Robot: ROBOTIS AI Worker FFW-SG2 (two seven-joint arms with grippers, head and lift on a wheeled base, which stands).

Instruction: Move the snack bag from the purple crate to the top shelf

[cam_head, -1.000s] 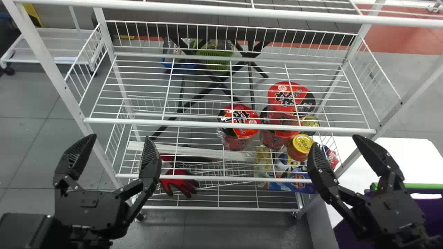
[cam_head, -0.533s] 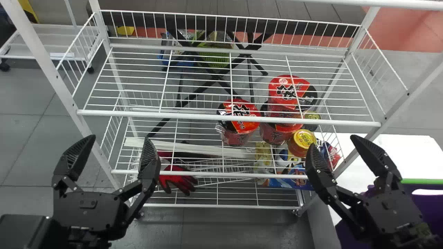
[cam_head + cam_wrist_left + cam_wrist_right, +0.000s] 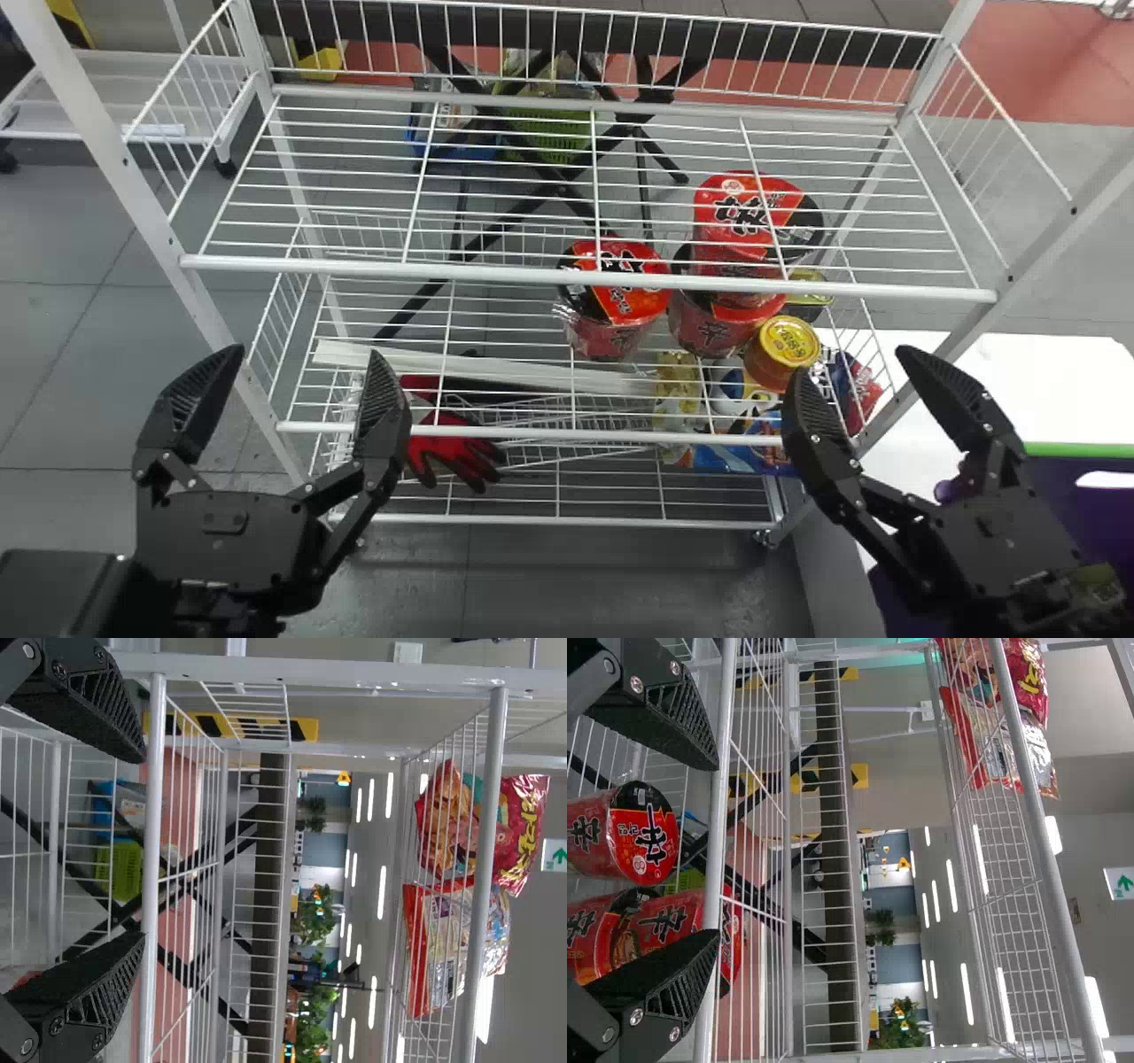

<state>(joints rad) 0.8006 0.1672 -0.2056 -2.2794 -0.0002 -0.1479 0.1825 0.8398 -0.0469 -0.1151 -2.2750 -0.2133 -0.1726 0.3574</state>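
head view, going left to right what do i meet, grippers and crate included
Left gripper → red glove → single red cup → stacked red cups → right gripper → purple crate

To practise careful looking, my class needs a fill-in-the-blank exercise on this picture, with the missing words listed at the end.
1. The body of the crate under the green rim is coloured ____.
2. That crate is on the robot's ____ side.
3. The fingers of the left hand and right hand are ____.
4. The lid of the jar is ____.

Missing words: purple; right; open; yellow.
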